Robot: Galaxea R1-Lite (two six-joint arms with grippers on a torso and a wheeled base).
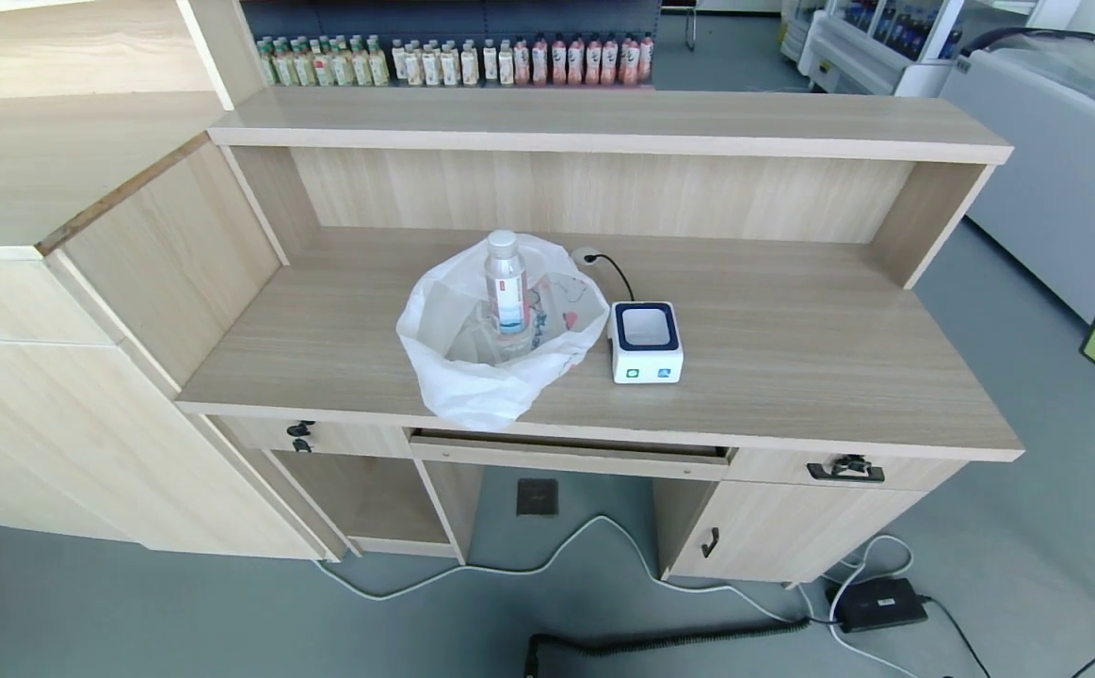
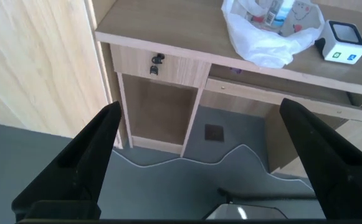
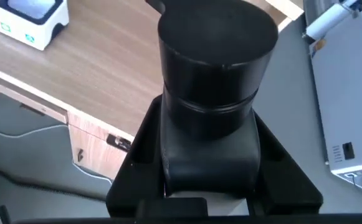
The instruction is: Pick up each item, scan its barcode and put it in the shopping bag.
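The left gripper (image 2: 199, 162) hangs low in front of the left part of the light wooden counter (image 1: 792, 348), over the grey floor. Its two black fingers (image 2: 75, 168) stand wide apart and hold nothing.

In the middle of the head view, one white thin plastic shopping bag (image 1: 472, 386) sits on the counter near its front edge, with the mouth open upward. Inside it stands one clear plastic bottle with a white cap and a red-and-white label (image 1: 506, 292). The bottle is upright: its long axis is vertical, the cap points up and rises above the rim of the bag.

Just beside the bag, on its right, is one white box-shaped scanner with a dark blue rim around its window (image 1: 646, 342). The window faces up. One black cable (image 1: 615, 268) runs from the back of the scanner to a round hole in the counter.

The head view gives the bottle's cap and label from above. The left wrist view looks down from the front, so there the bag covers most of the bottle. The right wrist view shows a corner of the scanner and bare counter wood behind the right gripper (image 3: 210, 93); that gripper is partly closed and holds a black object.
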